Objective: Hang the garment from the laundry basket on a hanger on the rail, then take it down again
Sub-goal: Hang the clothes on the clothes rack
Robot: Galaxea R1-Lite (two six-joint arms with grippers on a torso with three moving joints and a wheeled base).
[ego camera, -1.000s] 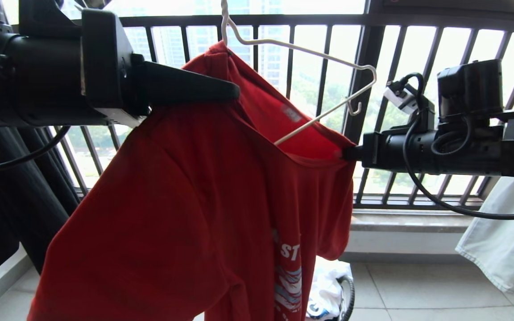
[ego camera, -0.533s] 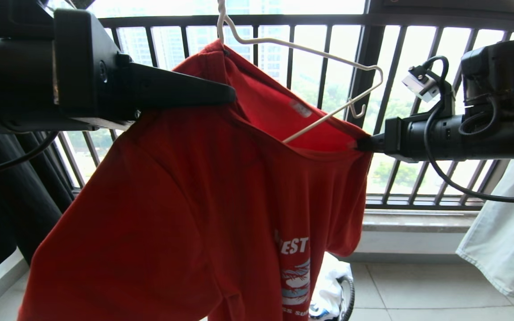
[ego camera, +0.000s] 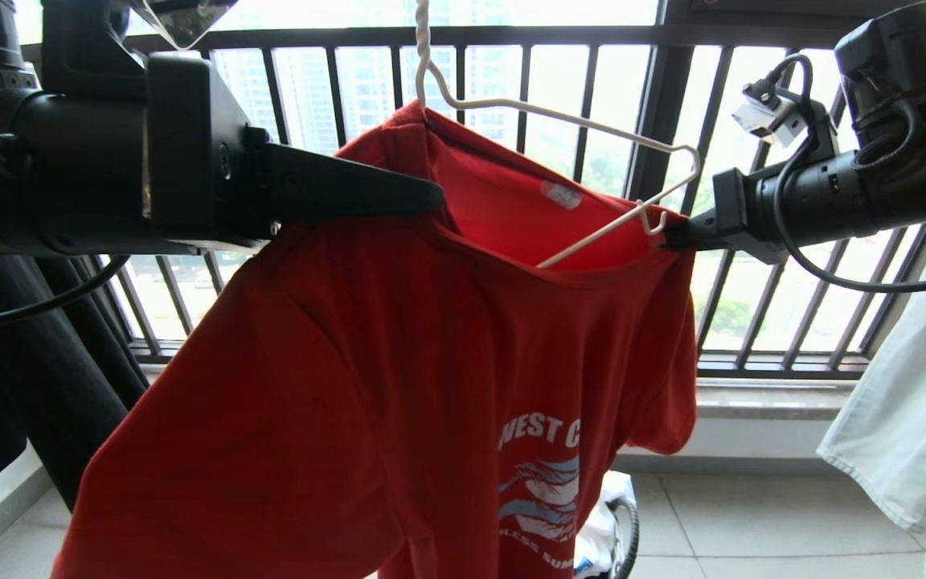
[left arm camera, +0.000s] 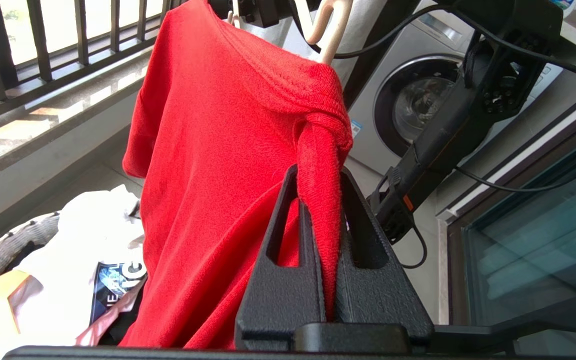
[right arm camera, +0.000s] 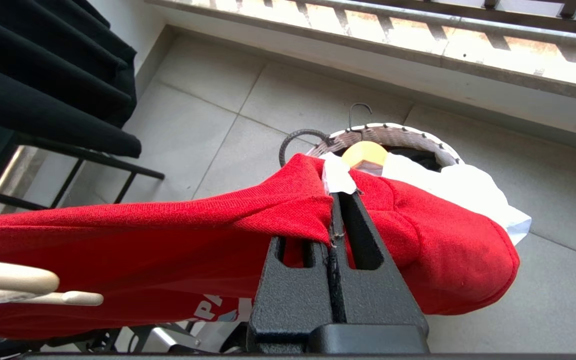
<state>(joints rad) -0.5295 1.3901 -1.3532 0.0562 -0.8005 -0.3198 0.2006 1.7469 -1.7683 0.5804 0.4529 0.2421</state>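
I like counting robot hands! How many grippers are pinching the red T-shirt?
2. The left gripper pinches the red T-shirt at the collar's left side; the right gripper pinches its right side, beside the hanger.

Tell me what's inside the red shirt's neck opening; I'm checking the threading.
One arm of the hanger slants into the garment collar, beside the neck label. Its lower part is hidden by cloth.

Daylight pours through a dark barred railing (ego camera: 592, 80) onto pale floor tiles (ego camera: 752, 523); a washing machine (left arm camera: 413, 110) stands behind.
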